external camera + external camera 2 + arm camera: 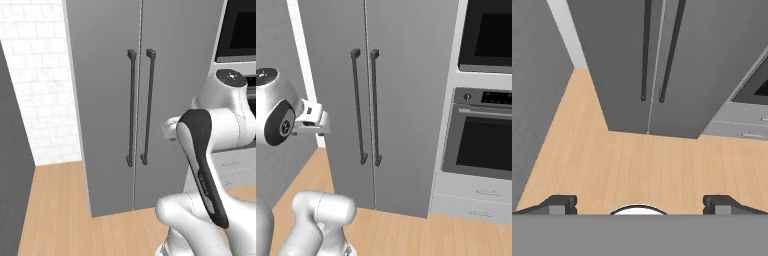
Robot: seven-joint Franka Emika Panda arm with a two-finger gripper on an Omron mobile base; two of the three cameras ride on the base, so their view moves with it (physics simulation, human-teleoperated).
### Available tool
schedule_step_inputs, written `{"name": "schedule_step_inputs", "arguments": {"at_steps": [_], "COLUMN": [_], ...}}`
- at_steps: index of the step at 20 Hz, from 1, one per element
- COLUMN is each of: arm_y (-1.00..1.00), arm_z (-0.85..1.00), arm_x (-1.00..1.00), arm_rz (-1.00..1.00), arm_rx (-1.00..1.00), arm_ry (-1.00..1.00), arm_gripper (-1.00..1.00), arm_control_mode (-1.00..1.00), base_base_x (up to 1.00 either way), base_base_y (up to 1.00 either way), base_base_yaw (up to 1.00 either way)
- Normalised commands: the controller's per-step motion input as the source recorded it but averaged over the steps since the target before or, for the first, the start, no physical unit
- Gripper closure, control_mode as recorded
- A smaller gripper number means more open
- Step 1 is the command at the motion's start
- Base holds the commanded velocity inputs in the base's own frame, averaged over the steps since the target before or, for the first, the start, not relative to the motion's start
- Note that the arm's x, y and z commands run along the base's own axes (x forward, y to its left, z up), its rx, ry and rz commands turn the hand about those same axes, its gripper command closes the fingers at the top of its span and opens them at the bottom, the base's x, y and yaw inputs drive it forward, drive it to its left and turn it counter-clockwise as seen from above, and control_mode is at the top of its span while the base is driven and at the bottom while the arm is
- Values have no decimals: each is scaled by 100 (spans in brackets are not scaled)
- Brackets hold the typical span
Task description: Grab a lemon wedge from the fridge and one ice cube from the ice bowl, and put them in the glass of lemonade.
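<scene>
The fridge (105,100) is a tall grey cabinet with both doors shut, and two long dark bar handles (132,107) run side by side along the centre seam. It also stands ahead in the right base view (406,100) and at the top of the hand view (622,60). My gripper (640,202) is open, its fingertips wide apart, nothing between them. It hangs in front of the fridge, well short of the handles (646,50), and looks down at the floor. The lemon wedge, the ice cube, the ice bowl and the glass of lemonade are out of view.
A built-in oven stack (481,145) with pale drawers (476,205) below adjoins the fridge on the right. White tiled wall (35,75) and a dark grey wall (10,175) close the left side. Bare wooden floor (637,160) lies in front of the fridge.
</scene>
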Motion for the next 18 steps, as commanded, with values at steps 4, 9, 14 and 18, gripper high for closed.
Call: {"name": "schedule_step_inputs", "arguments": {"at_steps": [4, 9, 14, 18], "arm_y": [4, -3, -19, -13], "arm_z": [100, 83, 10, -40], "arm_x": [-31, 34, 100, 100], "arm_rz": [0, -3, -13, 0], "arm_rx": [0, 0, 0, 0], "arm_ry": [-59, -32, 4, 2], "arm_gripper": [-100, -100, -100, -100], "arm_control_mode": [-100, -100, -100, -100], "base_base_x": [0, 0, 0, 0], "base_base_y": [0, 0, 0, 0], "base_base_yaw": [0, 0, 0, 0]}}
